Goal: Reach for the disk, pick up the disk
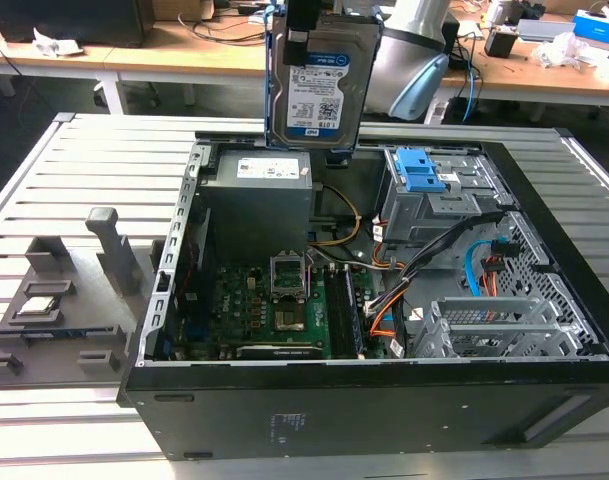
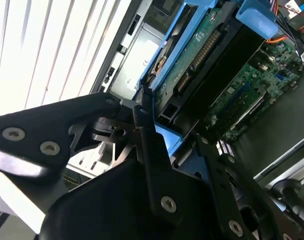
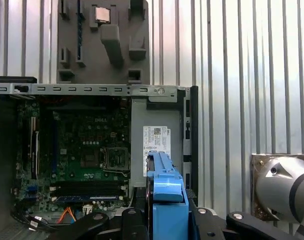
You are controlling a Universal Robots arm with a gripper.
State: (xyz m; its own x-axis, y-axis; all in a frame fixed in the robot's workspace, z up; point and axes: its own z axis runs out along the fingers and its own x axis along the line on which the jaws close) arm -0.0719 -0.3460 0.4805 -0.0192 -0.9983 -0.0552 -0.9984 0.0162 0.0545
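The disk (image 1: 322,85), a silver hard drive with a white-and-blue label and blue side rails, hangs upright in the air above the back of the open computer case (image 1: 364,400). My gripper (image 1: 304,30) is shut on its top end. In the second wrist view the disk (image 2: 201,65) shows its green circuit board and blue rail, clamped between the black fingers (image 2: 142,120) of the gripper (image 2: 169,132). In the first wrist view the disk's blue rail edge (image 3: 164,192) sticks out from the gripper (image 3: 164,220), over the power supply (image 3: 154,145).
Below the disk lie the grey power supply (image 1: 259,200) and the motherboard (image 1: 274,300). A drive cage with bare silver-grey brackets (image 1: 424,170) stands at the exterior view's right. A grey fixture (image 1: 64,300) holding a small silver chip (image 1: 39,305) rests on the slatted table (image 1: 84,160).
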